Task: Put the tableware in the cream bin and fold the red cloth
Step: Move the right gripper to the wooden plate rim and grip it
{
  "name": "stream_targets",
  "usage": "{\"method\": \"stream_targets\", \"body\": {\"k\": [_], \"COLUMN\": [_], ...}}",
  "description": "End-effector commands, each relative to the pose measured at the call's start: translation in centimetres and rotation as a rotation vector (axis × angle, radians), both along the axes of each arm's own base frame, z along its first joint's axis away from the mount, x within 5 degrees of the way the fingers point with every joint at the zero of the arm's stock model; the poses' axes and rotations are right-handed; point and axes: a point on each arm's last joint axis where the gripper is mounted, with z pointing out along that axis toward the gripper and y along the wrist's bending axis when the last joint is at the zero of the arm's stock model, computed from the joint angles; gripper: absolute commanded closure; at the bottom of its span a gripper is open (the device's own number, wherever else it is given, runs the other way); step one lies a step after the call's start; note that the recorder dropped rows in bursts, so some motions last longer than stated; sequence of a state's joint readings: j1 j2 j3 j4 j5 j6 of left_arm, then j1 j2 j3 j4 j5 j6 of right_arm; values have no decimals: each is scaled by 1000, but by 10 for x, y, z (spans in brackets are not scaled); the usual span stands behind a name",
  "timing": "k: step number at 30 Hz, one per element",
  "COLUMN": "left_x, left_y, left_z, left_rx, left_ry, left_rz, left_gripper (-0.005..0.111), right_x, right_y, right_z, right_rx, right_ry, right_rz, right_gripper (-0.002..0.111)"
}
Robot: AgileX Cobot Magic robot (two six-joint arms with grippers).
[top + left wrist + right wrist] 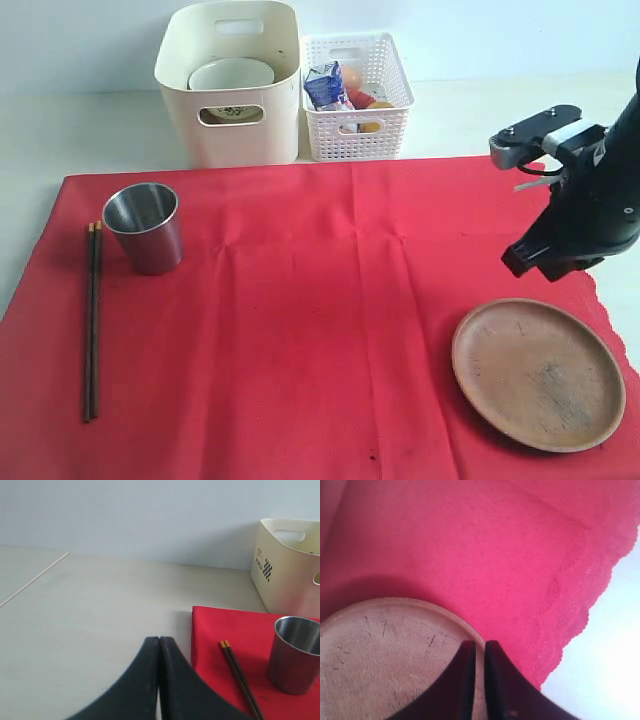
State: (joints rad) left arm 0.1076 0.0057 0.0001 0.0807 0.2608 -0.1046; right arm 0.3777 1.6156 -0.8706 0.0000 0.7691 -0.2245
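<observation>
Now the right gripper (480, 646), jaws barely parted, empty, hovers over the wooden plate (538, 373) at the red cloth's (300, 320) four o'clock; that narrow, it may merely shove the plate. Left gripper (159, 641) is closed.

One each of cup (145, 225), plate (538, 373), bowl (231, 73), cloth (300, 320), bin (230, 140), basket (355, 140); two chopsticks (92, 320).
</observation>
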Motion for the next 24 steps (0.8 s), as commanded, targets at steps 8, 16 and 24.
{"method": "stream_targets", "body": {"k": [8,16,24], "left_x": [0,0,0], "left_y": [-1,-1,-1], "left_z": [1,1,1], "left_rx": [-7,-7,-7], "left_ry": [-8,-8,-8], "left_rz": [-8,-8,-8], "left_gripper": [106,106,106], "right_x": [-7,-7,-4], "right_y": [-3,1,-2], "right_z": [-15,-38,-60], "right_rx": [-30,-22,-76], "right_ry": [55,147,203], "right_rz": [156,280,338], "right_gripper": [61,55,55]}}
